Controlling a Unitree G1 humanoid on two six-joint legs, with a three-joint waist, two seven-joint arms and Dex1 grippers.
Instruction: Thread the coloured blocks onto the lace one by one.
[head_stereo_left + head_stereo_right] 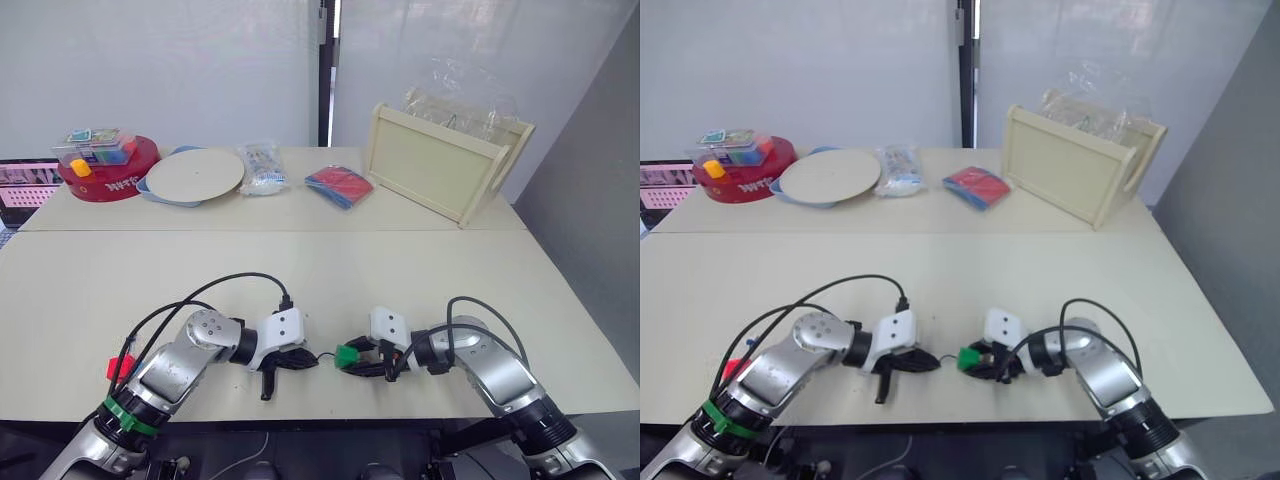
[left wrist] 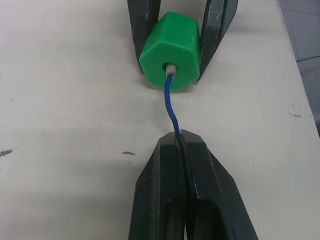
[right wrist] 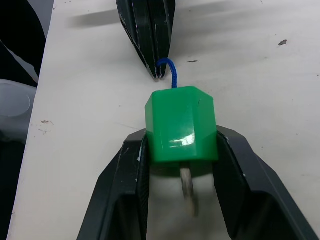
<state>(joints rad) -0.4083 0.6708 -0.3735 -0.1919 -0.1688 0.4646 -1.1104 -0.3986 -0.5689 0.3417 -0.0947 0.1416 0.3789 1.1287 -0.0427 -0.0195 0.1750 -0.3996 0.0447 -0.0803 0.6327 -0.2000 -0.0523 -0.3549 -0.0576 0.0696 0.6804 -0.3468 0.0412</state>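
A: Near the front edge of the table (image 1: 300, 270), head views: left gripper (image 1: 300, 362) and right gripper (image 1: 362, 362) face each other, close together. The right one holds the green block (image 1: 346, 355). A red block (image 1: 119, 367) lies at the near left, beside the left arm.

B: Left wrist view?

A: Left fingers are pressed together on the lace (image 2: 171, 107), pinching it just behind the tip. The pale tip (image 2: 170, 68) sits in the block's hole.

B: Right wrist view?

A: Right fingers clamp the green block on two opposite sides. The tip (image 3: 187, 187) already pokes out of the side nearer this camera.

B: Judgement on the step?

A: Feeding is under way. Keep the block steady and the cord in line with the hole, push straight, then regrip the tip where it emerges. The cord bends between pinch and block, so pushing hard may buckle it.

B: Surface and room?

A: Pale matt tabletop with small scuffs, two tables butted together. Far side: red tub (image 1: 110, 172), round plate (image 1: 195, 175), wooden tray (image 1: 440, 165), white wall behind.
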